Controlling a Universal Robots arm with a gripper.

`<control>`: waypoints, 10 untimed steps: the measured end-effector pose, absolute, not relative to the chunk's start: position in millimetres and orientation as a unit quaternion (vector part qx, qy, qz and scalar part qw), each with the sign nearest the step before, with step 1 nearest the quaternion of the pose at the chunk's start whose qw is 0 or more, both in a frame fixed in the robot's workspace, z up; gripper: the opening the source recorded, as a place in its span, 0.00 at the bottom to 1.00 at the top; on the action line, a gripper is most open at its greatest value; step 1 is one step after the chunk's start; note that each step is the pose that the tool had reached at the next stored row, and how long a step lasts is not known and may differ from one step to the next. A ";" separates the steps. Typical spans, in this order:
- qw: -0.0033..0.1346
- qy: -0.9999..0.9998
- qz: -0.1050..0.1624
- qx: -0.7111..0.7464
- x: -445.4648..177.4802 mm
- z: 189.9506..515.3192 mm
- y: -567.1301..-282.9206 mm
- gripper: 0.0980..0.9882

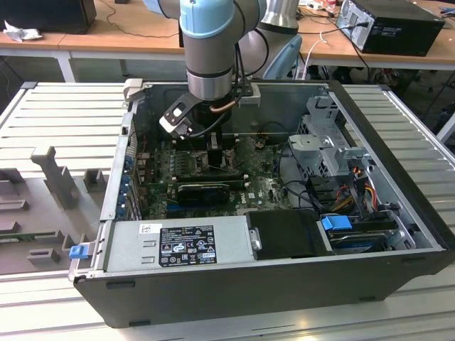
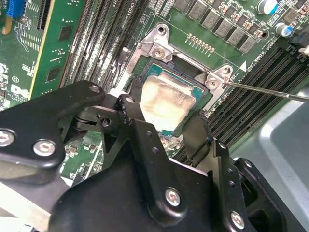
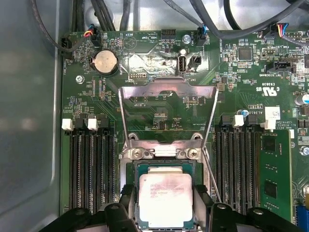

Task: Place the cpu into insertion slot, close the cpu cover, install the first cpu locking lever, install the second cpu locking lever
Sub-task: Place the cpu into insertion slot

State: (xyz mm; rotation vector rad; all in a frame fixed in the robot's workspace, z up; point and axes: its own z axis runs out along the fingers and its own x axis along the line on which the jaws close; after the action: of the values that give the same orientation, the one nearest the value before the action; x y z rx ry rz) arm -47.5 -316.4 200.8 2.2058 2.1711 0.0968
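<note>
Exterior view: gripper [image 1: 215, 148] is low inside the open computer case [image 1: 398, 202], towards its far wall. Both wrist views: cpu [image 3: 165, 198] lies flat in the insertion slot [image 3: 165, 166], with the jaws open astride it. First wrist view: cpu cover [image 3: 166, 88] stands raised off the slot. Second wrist view: lever rod [image 2: 270, 91] juts free, and memory slots [image 2: 104, 43] crowd close.

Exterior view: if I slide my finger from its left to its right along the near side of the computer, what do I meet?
Grey moulded tray → blue clip → silver box with a sticker → black cover → blue latch.
</note>
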 end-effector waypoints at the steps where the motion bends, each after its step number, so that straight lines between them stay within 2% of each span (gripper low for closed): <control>1: 0.023 0.701 0.031 0.712 -47.5 201.4 -316.4 0.56; 6: 0.023 0.701 0.031 0.712 -47.5 208.4 -316.4 0.55; 10: 0.022 0.701 0.031 0.712 -47.5 209.4 -316.4 0.27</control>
State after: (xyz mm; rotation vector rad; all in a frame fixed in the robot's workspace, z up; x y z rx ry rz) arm -47.5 -316.4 209.4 2.2064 2.1710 0.0966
